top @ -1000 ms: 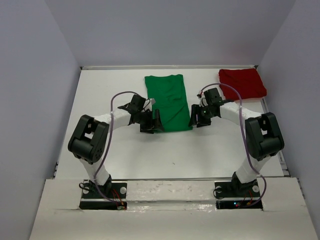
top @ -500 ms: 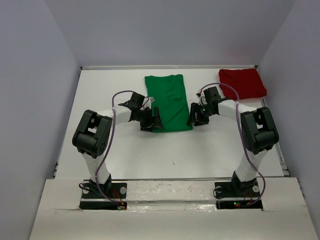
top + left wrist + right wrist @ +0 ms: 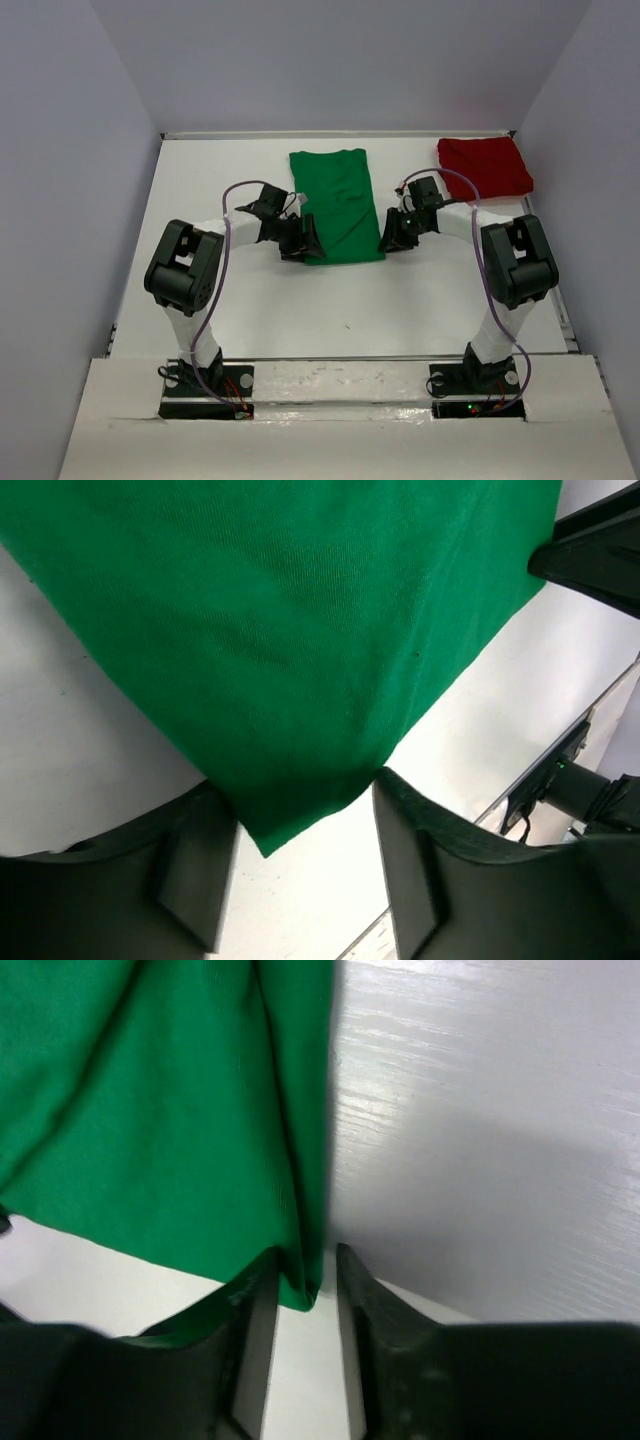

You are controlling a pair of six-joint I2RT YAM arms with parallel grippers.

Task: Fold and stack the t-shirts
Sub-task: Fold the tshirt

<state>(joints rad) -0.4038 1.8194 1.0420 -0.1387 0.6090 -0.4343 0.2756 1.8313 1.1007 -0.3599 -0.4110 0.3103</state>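
Seemingly halfway: dark red t-shirt (image 3: 485, 166) folded aside, green t-shirt (image 3: 337, 205) narrowed lengthwise, near corners straddled by spread left gripper (image 3: 300, 820) and nearly closed right gripper (image 3: 305, 1260), pinch unclear; cross-fold, stacking left.

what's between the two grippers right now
The green t-shirt's near end spans the stretch from left gripper to right gripper, seen in the top view.

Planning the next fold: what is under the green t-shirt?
Only white table shows around the green t-shirt; beneath is hidden. Left gripper and right gripper straddle its near corners.
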